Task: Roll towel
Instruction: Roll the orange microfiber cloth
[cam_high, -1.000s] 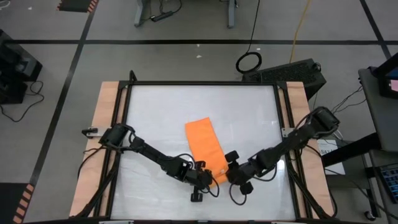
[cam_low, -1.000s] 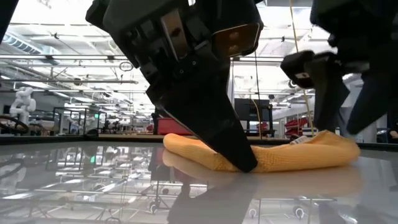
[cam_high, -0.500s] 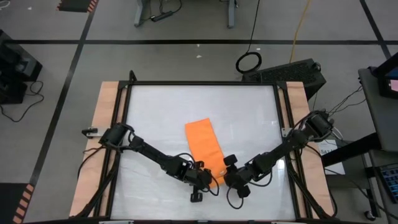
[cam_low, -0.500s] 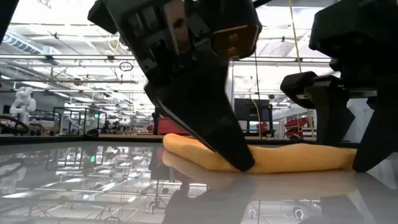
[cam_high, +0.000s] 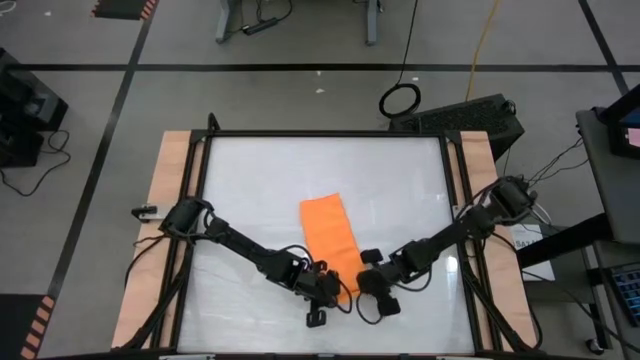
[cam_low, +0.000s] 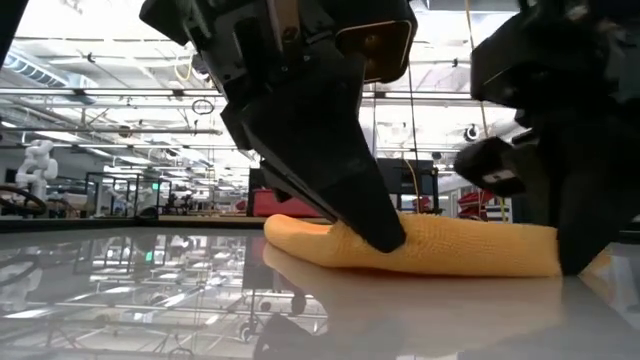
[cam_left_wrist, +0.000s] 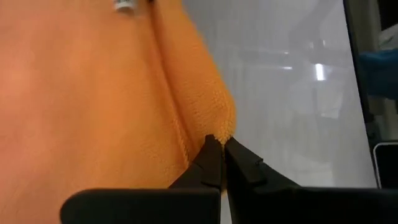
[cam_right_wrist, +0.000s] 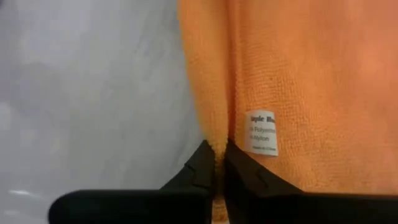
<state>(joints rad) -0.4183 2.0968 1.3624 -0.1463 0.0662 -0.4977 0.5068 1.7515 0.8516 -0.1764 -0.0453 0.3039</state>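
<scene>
Bright orange on glossy white: from the high view, the towel (cam_high: 329, 243) lies folded into a narrow strip near the middle of the tabletop (cam_high: 250, 180), its near end down between my two arms. My left hand (cam_high: 332, 290) sits at that end's left corner, my right hand (cam_high: 362, 283) at the right corner, the two close together.

Low view now, level with the surface. The towel (cam_low: 420, 245) shows as a low padded band lying flat. The left hand (cam_low: 385, 240) comes down on its edge in a dark wedge, and the right hand (cam_low: 570, 262) stands at the other corner, mostly filling that side of the frame.

Left wrist view: the left hand (cam_left_wrist: 222, 146) is closed, its tips pinching the folded edge of the towel (cam_left_wrist: 93, 93) right at the corner, bare tabletop beside it.

Right wrist view: the right hand (cam_right_wrist: 219, 149) is closed too, with a ridge of cloth nipped between the tips, just beside the small white label (cam_right_wrist: 262, 132) sewn on the towel (cam_right_wrist: 298, 74).

So I read this as the grasp step, done: both near corners pinched, nothing rolled yet. Next, I'd say, both hands need to lift that edge a little and turn it over toward the far end together, keeping level with each other so the roll starts straight and tight. If one corner slips out, the roll will likely skew.
</scene>
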